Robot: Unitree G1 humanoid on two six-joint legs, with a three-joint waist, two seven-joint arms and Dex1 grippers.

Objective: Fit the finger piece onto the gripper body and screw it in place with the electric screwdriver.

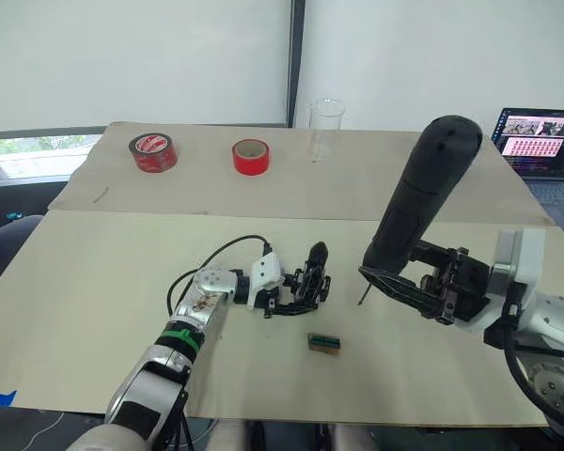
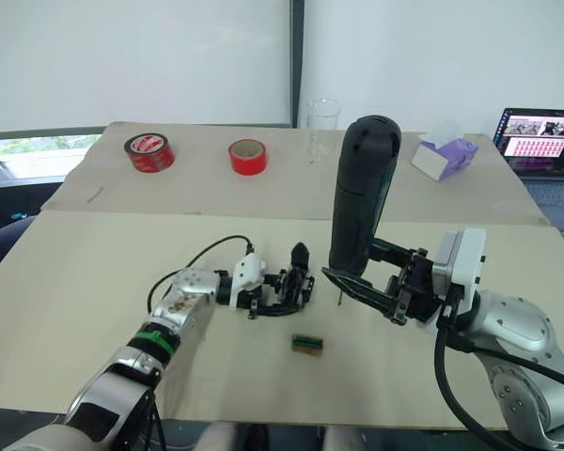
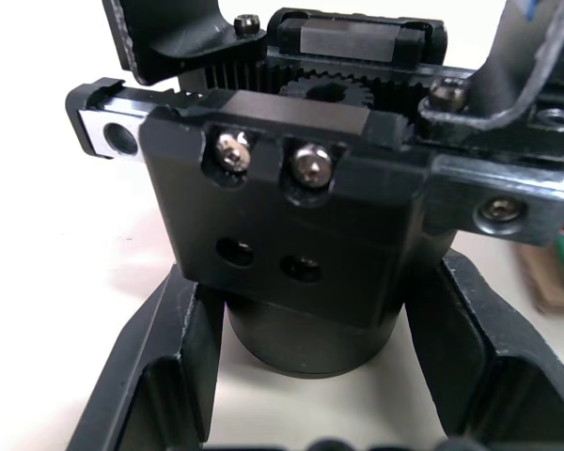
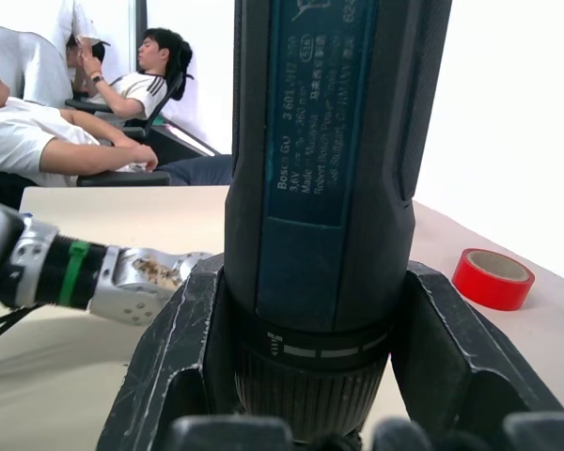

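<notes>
The gripper body (image 1: 308, 280), a small black blocky mechanism, rests near the table's middle with my left gripper (image 1: 296, 293) shut on it. In the left wrist view my fingers (image 3: 160, 376) clasp its round base, below two silver screws and two bare holes in the block (image 3: 301, 235). A pointed black finger (image 1: 317, 254) rises from the body; I cannot tell whether it is the finger piece. My right gripper (image 1: 387, 272) is shut on the lower end of the electric screwdriver (image 1: 423, 188). The screwdriver leans upright, its thin bit (image 1: 362, 299) well above the table to the right of the body.
A small green-brown block (image 1: 324, 343) lies in front of the gripper body. Two red tape rolls (image 1: 153, 152) (image 1: 251, 157) and a clear cup (image 1: 326, 127) stand at the back. A laptop (image 1: 539, 141) and a tissue box (image 2: 445, 157) sit at the far right. People sit beyond the table (image 4: 94, 122).
</notes>
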